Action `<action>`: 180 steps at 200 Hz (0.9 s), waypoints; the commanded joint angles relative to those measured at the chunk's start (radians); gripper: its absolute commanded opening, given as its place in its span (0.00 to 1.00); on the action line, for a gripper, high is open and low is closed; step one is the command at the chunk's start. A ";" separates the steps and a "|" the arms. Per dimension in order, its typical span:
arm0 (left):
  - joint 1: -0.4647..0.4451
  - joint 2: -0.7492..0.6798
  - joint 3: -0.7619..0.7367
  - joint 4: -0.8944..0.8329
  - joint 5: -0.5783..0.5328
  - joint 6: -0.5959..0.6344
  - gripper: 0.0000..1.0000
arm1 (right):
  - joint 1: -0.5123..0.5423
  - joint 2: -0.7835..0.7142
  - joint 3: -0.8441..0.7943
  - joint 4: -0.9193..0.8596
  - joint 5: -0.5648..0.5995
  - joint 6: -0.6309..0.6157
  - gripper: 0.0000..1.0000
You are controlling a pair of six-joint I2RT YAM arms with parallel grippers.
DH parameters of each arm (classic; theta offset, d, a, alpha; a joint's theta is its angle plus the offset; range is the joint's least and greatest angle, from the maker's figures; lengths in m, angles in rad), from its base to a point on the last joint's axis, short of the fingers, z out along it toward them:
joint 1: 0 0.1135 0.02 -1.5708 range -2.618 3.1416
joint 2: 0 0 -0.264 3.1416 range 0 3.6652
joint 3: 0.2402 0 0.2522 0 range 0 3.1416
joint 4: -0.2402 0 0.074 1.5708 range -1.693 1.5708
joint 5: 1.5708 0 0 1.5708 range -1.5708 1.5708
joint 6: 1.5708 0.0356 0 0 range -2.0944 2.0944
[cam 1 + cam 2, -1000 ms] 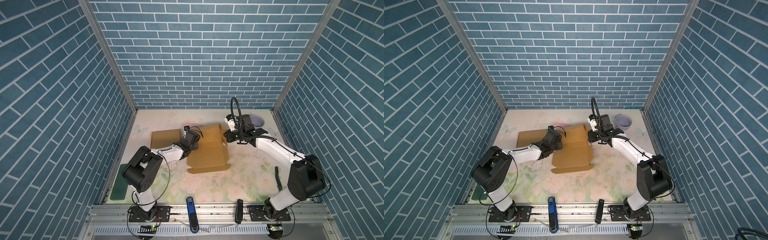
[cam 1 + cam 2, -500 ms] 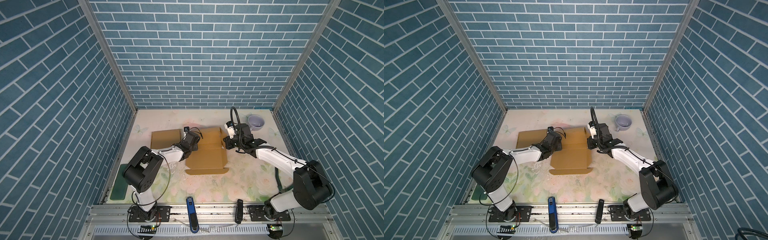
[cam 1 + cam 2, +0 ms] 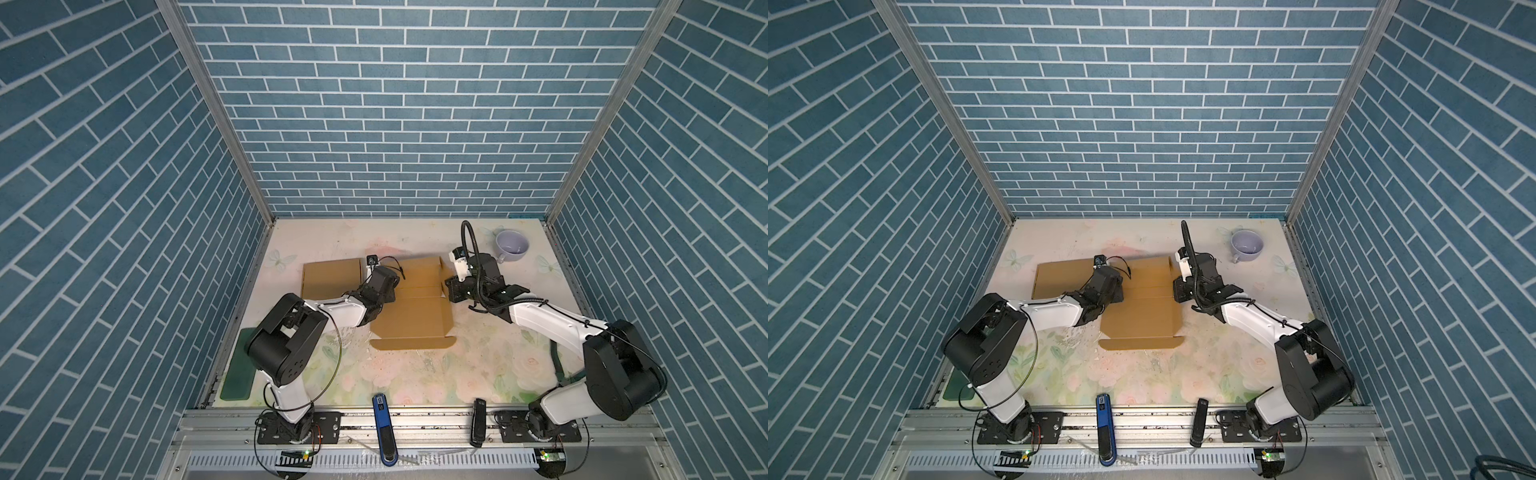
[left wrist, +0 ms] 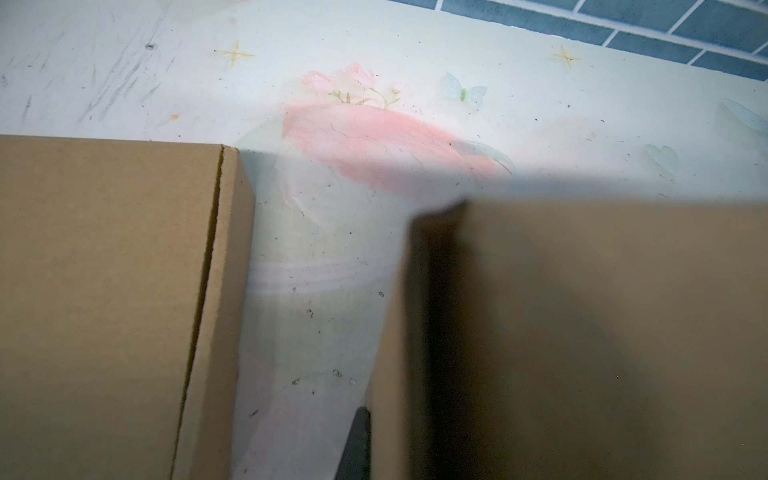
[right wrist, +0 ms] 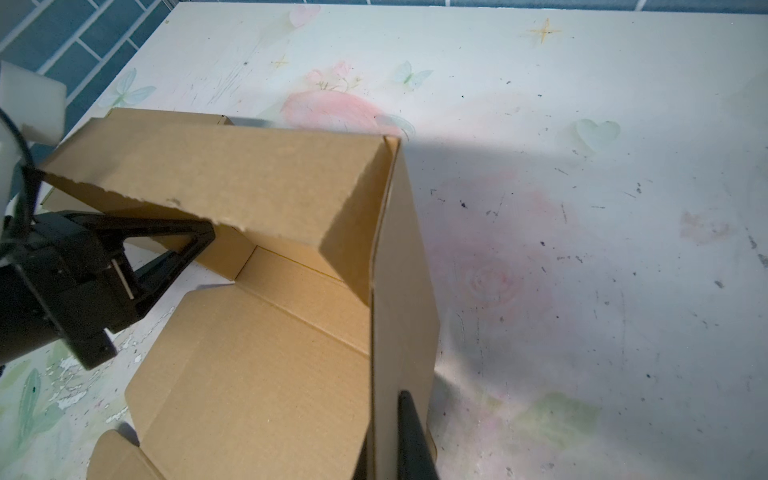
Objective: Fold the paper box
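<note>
The paper box (image 3: 409,316) (image 3: 1140,316) is brown cardboard, half folded, lying mid-table with its base and front flap flat. My left gripper (image 3: 390,286) (image 3: 1117,291) is shut on its left side wall (image 4: 582,332); only one dark finger (image 4: 357,444) shows beside that wall. My right gripper (image 3: 451,291) (image 3: 1177,291) is shut on the upright right side wall (image 5: 403,291), with a finger (image 5: 411,436) on its outer face. The back flap (image 5: 232,178) leans inward over the base. The right wrist view also shows the left gripper (image 5: 199,237) at the far wall.
A second, closed cardboard box (image 3: 330,278) (image 3: 1061,278) (image 4: 104,291) lies just left of the left gripper. A lavender mug (image 3: 512,245) (image 3: 1246,245) stands back right. A green mat (image 3: 239,365) lies front left. A blue tool (image 3: 380,419) and a black one (image 3: 478,424) rest at the front rail.
My right gripper has come forward and slightly left with the right wall, uncovering the mug. The box has settled squarer and flatter on the table. The left gripper has hardly moved.
</note>
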 commanded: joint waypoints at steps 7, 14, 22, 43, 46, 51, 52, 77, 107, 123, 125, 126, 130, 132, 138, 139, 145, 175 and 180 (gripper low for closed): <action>-0.020 -0.015 -0.027 0.094 0.023 -0.024 0.00 | 0.039 0.038 -0.038 -0.032 -0.036 0.044 0.02; -0.021 -0.014 -0.033 0.103 0.022 -0.023 0.00 | 0.042 0.038 -0.051 -0.019 -0.034 0.045 0.02; -0.021 -0.013 -0.042 0.114 0.022 -0.020 0.00 | 0.044 0.037 -0.064 -0.007 -0.027 0.047 0.01; -0.023 -0.009 -0.073 0.152 0.018 -0.008 0.00 | 0.046 0.030 -0.100 0.033 -0.012 0.044 0.01; -0.023 -0.009 -0.079 0.159 0.018 -0.005 0.00 | 0.047 0.028 -0.102 0.036 -0.010 0.043 0.01; -0.024 -0.009 -0.086 0.170 0.018 0.000 0.00 | 0.048 0.028 -0.109 0.044 -0.007 0.040 0.01; -0.024 -0.008 -0.088 0.172 0.018 0.001 0.00 | 0.048 0.027 -0.110 0.044 -0.006 0.039 0.01; -0.024 -0.006 -0.107 0.176 0.019 0.023 0.00 | 0.047 0.035 -0.127 0.052 0.003 0.028 0.01; -0.024 -0.014 -0.106 0.138 0.018 0.051 0.00 | 0.048 0.055 -0.134 0.049 0.021 0.017 0.01; -0.024 -0.020 -0.105 0.122 0.017 0.063 0.00 | 0.046 0.057 -0.139 0.054 0.022 0.015 0.03; -0.024 -0.021 -0.106 0.119 0.018 0.064 0.00 | 0.047 0.057 -0.139 0.055 0.022 0.015 0.03; -0.023 -0.021 -0.105 0.118 0.018 0.064 0.00 | 0.047 0.057 -0.139 0.056 0.022 0.015 0.03; -0.024 -0.023 -0.104 0.113 0.018 0.067 0.00 | 0.047 0.054 -0.140 0.056 0.034 0.015 0.04; -0.024 -0.024 -0.104 0.112 0.018 0.068 0.00 | 0.047 0.054 -0.141 0.056 0.042 0.015 0.05; -0.023 -0.025 -0.102 0.102 0.019 0.072 0.00 | 0.046 0.052 -0.142 0.057 0.048 0.015 0.07; -0.024 -0.025 -0.101 0.102 0.018 0.072 0.00 | 0.046 0.052 -0.142 0.057 0.049 0.015 0.07; -0.024 -0.027 -0.101 0.098 0.021 0.077 0.00 | 0.047 0.049 -0.142 0.059 0.051 0.015 0.08; -0.025 -0.033 -0.100 0.080 0.026 0.105 0.00 | 0.044 0.044 -0.138 0.060 0.056 0.003 0.12; -0.023 -0.034 -0.101 0.078 0.026 0.109 0.00 | 0.044 0.045 -0.136 0.059 0.057 0.002 0.12</action>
